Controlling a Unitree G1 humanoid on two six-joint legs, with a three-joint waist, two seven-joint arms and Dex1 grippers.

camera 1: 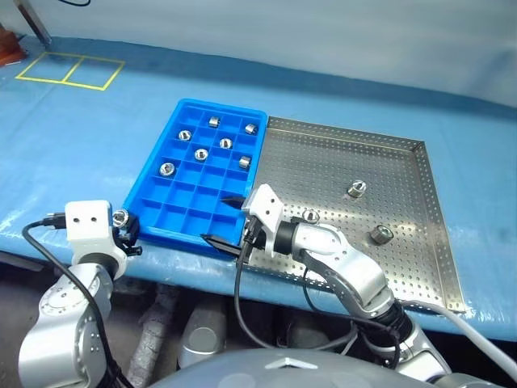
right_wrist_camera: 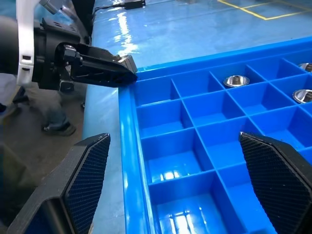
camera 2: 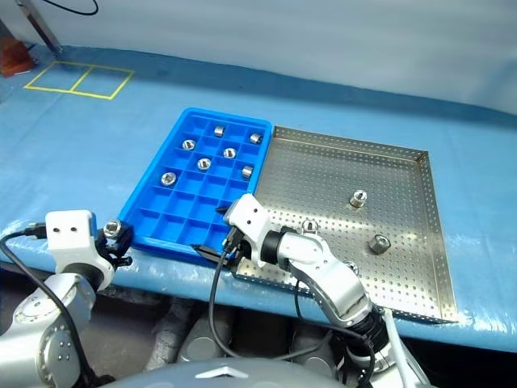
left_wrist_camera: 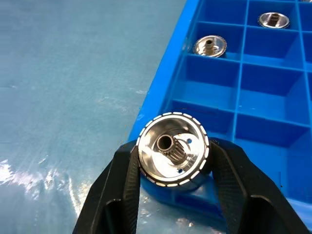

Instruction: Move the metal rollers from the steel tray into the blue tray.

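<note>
Broadly, a blue-covered bench (camera 1: 339, 73) with yellow floor-style tape squares (camera 1: 69, 70) carries the blue tray (camera 1: 153, 166) holding seven rollers (camera 1: 226, 144) beside the steel tray (camera 1: 420, 234) holding three, while the left pincer (left_wrist_camera: 173, 161) clamps an eighth roller (left_wrist_camera: 171, 148) at the blue tray's corner and the right pincer (camera 1: 222, 218) gapes wide over its near compartments.
</note>
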